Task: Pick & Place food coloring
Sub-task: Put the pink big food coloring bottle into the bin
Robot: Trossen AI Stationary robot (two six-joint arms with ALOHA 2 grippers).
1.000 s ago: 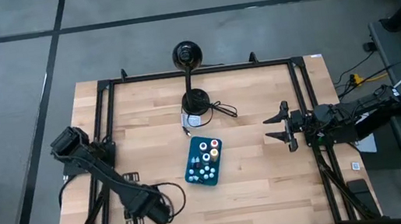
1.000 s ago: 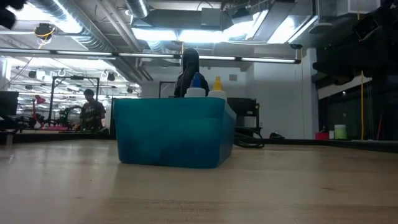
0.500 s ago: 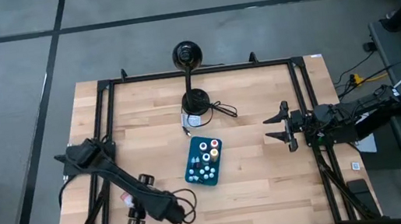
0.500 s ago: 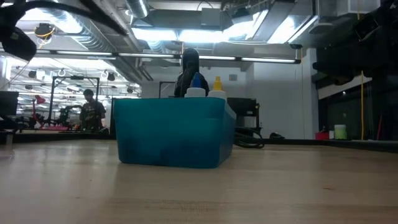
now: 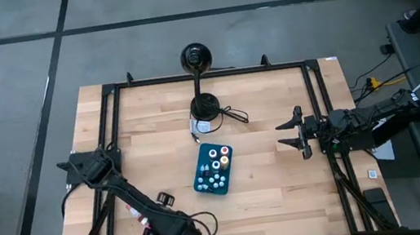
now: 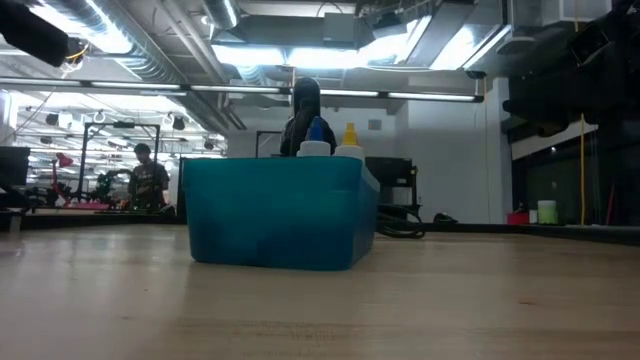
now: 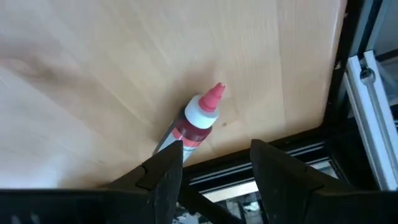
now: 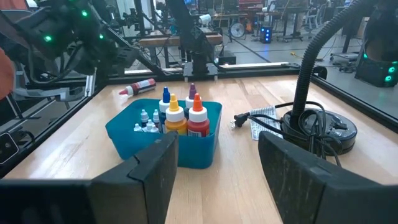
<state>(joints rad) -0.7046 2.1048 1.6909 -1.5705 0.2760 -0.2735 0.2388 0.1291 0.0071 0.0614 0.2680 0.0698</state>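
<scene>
Left gripper (image 7: 211, 165): over the front left part of the tabletop (image 5: 277, 182), near its front edge; the fingers (image 7: 163, 177) stand apart with nothing between them.
Red bottle (image 7: 189, 124): lying on its side on the wood just ahead of the left gripper's fingertips, pink tip pointing away from them, close to the black frame rail along the table edge; not held.
Right gripper (image 5: 288, 134): by the right edge of the tabletop, about midway along it, facing the middle; the fingers (image 8: 146, 180) are spread wide and empty.
Tray (image 5: 202, 176): teal, near the middle of the tabletop.
Bottles in the tray (image 8: 180, 115): standing upright; the taller ones have blue, yellow, orange and dark tips, and several tiny ones crowd one end.
Lamp base (image 5: 207, 105): black, round, behind the tray toward the back edge, with a cable beside it.
Person (image 6: 148, 178): standing far off in the room beyond the table.
</scene>
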